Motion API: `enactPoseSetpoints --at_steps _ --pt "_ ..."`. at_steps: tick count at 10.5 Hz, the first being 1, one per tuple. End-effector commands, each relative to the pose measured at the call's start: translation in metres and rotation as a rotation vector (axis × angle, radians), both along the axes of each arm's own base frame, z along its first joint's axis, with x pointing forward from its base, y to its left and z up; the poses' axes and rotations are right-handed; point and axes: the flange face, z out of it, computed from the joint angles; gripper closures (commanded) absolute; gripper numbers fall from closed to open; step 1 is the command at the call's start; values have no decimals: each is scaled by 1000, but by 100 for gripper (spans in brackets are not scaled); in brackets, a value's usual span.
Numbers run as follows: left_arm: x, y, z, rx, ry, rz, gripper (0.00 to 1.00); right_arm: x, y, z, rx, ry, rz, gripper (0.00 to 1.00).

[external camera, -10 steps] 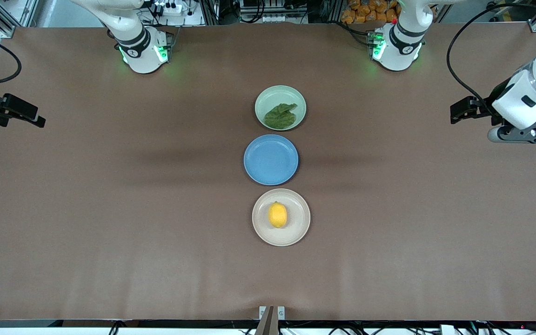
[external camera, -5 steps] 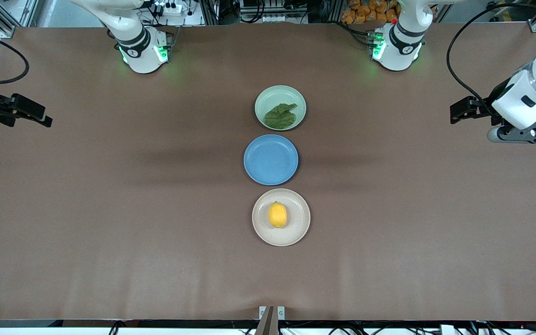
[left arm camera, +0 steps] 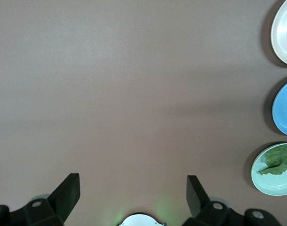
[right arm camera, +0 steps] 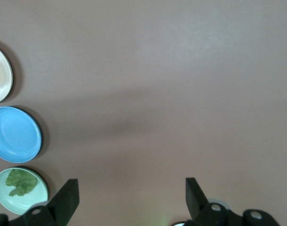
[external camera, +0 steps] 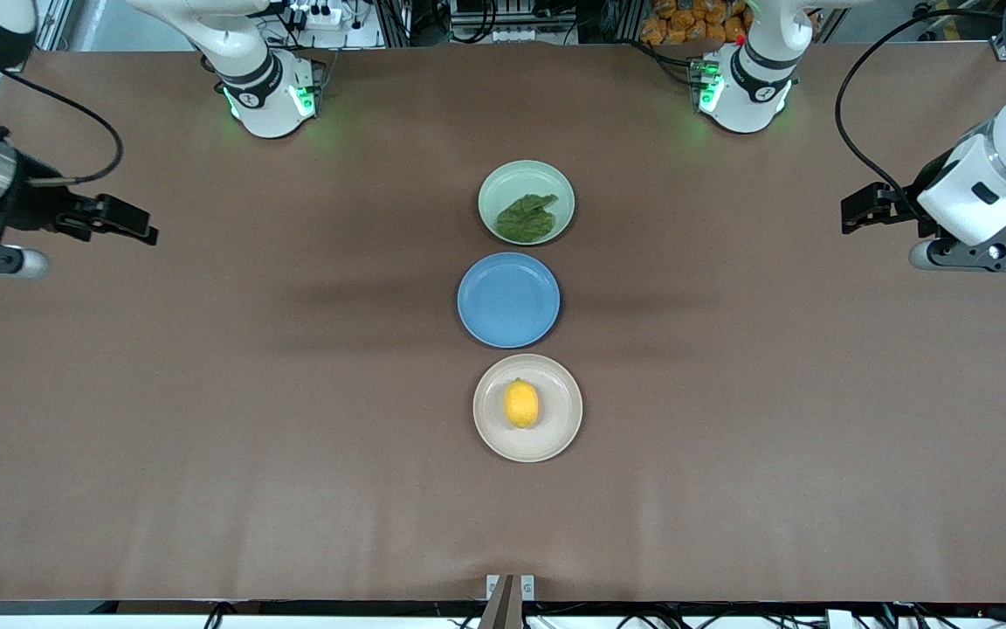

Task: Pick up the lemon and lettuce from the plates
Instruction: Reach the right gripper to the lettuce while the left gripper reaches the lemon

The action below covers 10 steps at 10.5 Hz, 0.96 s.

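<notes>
I am holding my left gripper (external camera: 857, 212) and right gripper (external camera: 138, 229) spread wide, grasping nothing, over bare desk (external camera: 206, 419) ends, while the lemon (external camera: 520, 404) and lettuce (external camera: 527, 217) are sitting on their plates (external camera: 555, 428), ready for picking.

The brown table (external camera: 206, 419) carries a mint plate (external camera: 494, 188), blue plate (external camera: 508, 300) and cream plate (external camera: 555, 428) in a row.

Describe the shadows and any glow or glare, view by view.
Front view: soft dark bands of shadow stretch across the table on either side of the blue plate, and green light glows at both arm bases. Left wrist view: a dark crescent shadow edges the mint plate. Right wrist view: a faint shadow band crosses the bare table, and a crescent shadow edges the cream plate. No harsh glare anywhere.
</notes>
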Motion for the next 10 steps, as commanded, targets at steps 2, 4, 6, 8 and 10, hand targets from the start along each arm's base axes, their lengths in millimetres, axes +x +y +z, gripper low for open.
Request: enactPoseSetpoints --at_steps 2,4,6,8,10 --pt "7 -23 -13 -19 1 -41 0 -11 53 -43 -13 44 -45 0" --pt "15 -39 -29 -24 8 -66 0 -23 92 -65 -38 75 -92 0" --pt "24 -72 -59 -30 33 -109 0 -36 129 -94 -58 81 -150 0" --pt "33 -105 -85 -72 36 -89 0 -46 174 -117 -62 99 -218 0" --pt "40 -133 -106 -118 33 -97 0 -59 218 -138 -89 126 -269 0"
